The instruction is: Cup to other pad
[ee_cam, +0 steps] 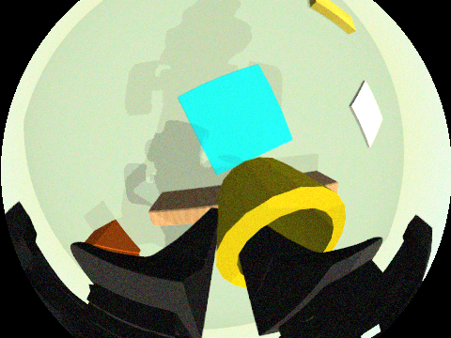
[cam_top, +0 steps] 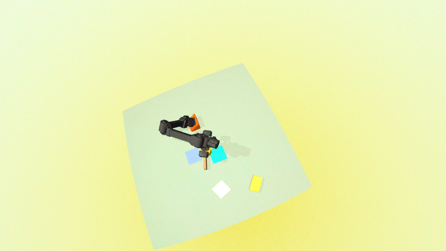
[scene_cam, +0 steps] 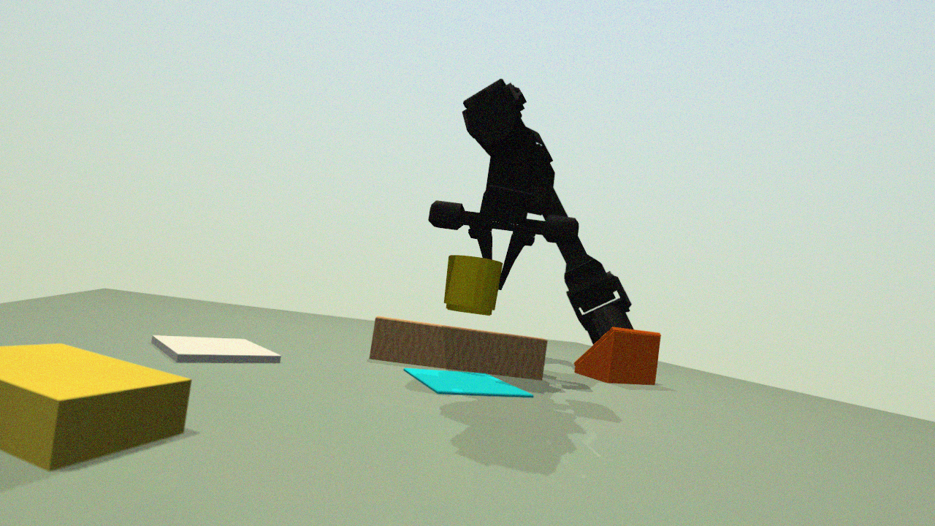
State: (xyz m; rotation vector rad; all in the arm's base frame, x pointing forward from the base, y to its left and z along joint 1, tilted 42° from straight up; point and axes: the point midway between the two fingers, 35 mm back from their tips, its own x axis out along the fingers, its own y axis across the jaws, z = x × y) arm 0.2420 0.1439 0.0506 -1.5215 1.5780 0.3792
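The yellow cup (cam_top: 209, 152) (scene_cam: 472, 285) (ee_cam: 263, 180) hangs in the air, nearly upright, above the wooden bar. My gripper (scene_cam: 495, 271) (ee_cam: 225, 214) is shut on the cup's wall, one finger inside the cup and one outside. The cyan pad (cam_top: 218, 154) (scene_cam: 467, 383) (ee_cam: 237, 115) lies just beyond the bar, beside the cup in the overhead view. The pale blue pad (cam_top: 192, 157) lies on the bar's other side, partly under the arm. No marbles show; the cup's bottom inside is hidden.
The wooden bar (cam_top: 205, 164) (scene_cam: 457, 346) (ee_cam: 183, 207) stands between the pads, below the cup. An orange wedge block (cam_top: 195, 126) (scene_cam: 634, 356) (ee_cam: 114, 237) is by the arm's base. A white tile (cam_top: 221, 189) (scene_cam: 218, 348) (ee_cam: 367, 115) and a yellow block (cam_top: 255, 183) (scene_cam: 117, 418) (ee_cam: 334, 16) lie farther off.
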